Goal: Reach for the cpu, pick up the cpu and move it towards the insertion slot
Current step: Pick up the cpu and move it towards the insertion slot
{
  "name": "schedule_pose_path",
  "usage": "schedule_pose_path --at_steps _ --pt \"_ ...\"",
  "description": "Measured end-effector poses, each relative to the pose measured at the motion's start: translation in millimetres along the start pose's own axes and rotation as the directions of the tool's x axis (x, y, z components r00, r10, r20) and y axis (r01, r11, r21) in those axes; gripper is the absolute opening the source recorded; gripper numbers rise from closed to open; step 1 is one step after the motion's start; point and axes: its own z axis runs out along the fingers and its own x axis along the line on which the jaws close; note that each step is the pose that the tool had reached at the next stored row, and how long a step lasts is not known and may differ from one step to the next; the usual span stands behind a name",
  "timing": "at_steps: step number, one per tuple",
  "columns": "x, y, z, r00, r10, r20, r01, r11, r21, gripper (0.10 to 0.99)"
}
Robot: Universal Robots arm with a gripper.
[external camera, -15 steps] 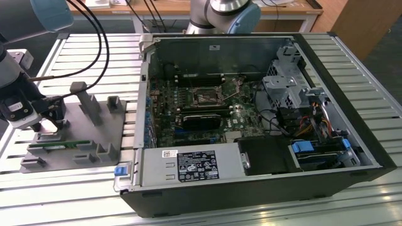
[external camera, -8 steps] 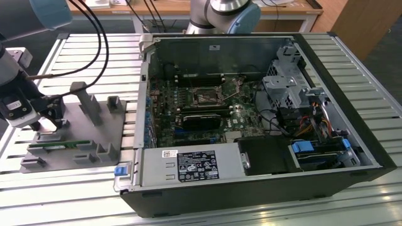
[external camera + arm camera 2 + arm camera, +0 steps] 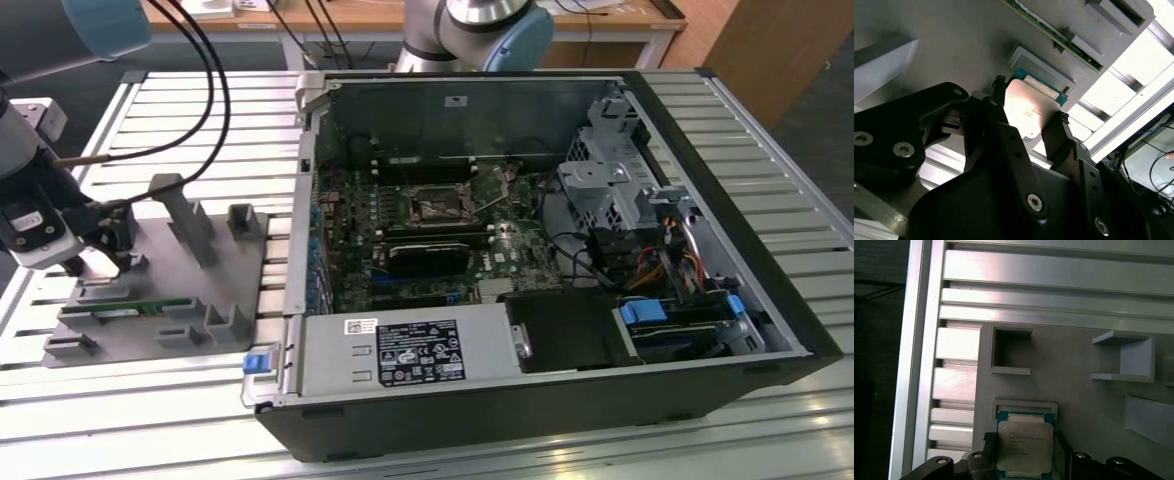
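Observation:
The cpu (image 3: pixel 1030 111) is a shiny silver square chip with a blue-green rim, also seen in the first wrist view (image 3: pixel 1025 444). It sits just over its shallow grey nest (image 3: pixel 1025 406) on the fixture plate. My gripper (image 3: pixel 1030 100) is shut on the cpu, one black finger (image 3: pixel 999 95) against one edge and the other finger (image 3: pixel 1061 130) against the opposite edge. In the exterior view my gripper (image 3: pixel 94 262) hangs low over the plate at the exterior view's left. The insertion slot (image 3: pixel 438 207), a dark square socket with a silver frame, lies on the motherboard inside the open case, well to the exterior view's right.
A grey fixture plate (image 3: pixel 200 290) carries several upright holders (image 3: pixel 180 205) and a green memory stick (image 3: pixel 127 310). The open black computer case (image 3: pixel 534 400) has tall walls, cables and a drive cage (image 3: pixel 607 190). Everything rests on a slatted aluminium table (image 3: pixel 200 110).

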Motion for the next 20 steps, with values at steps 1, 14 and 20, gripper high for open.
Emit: schedule_pose_path --at_steps 1,14,20 --pt "0.0 0.0 -0.4 1.0 0.0 0.0 0.0 1.0 0.0 0.541" --pt "0.0 0.3 -5.9 1.0 0.0 0.0 0.0 1.0 0.0 0.541" --pt "0.1 0.4 -8.6 1.0 0.0 -0.0002 0.0 1.0 0.0 0.541"
